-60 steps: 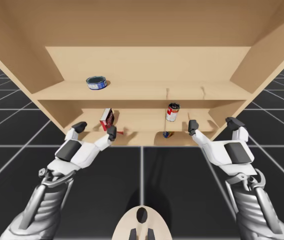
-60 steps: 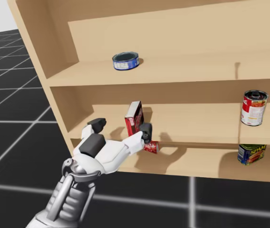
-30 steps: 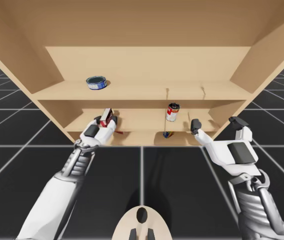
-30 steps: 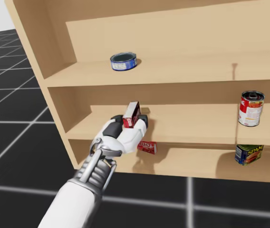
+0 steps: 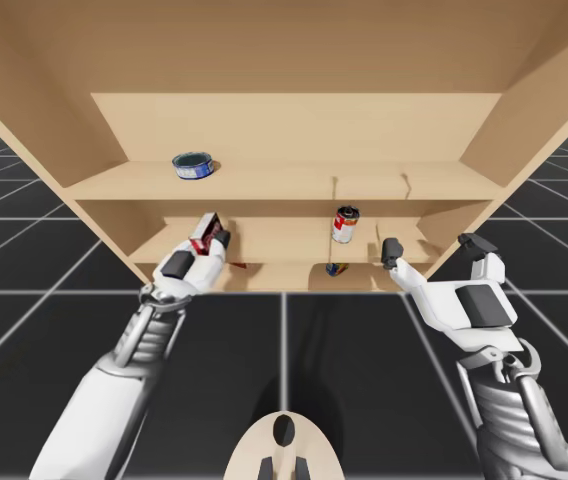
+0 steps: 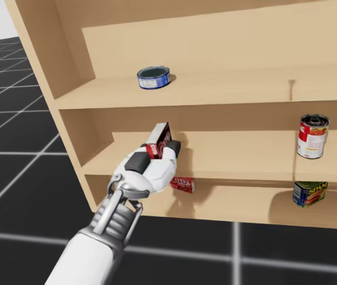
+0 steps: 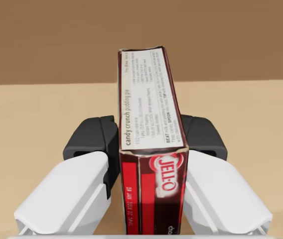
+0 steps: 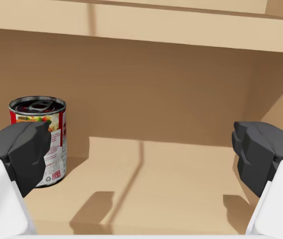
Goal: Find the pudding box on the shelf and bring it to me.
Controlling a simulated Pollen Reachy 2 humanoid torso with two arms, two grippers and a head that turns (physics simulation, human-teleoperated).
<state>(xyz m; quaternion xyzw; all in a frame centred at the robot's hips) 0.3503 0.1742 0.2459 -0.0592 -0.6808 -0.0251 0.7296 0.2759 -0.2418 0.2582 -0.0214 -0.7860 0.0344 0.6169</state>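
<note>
Fingers (image 7: 94, 142) of my left gripper (image 7: 147, 138) clamp one pudding box (image 7: 149, 107); right gripper (image 8: 140, 152) gapes; three cans (image 6: 312, 136) shelved.

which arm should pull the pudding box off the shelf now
Left. My left claw is shut on the pudding box; my right claw hangs open near the red can.

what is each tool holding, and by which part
Left tool is shut on the red pudding box, gripping its two broad faces. Right tool is open, holding nothing.
</note>
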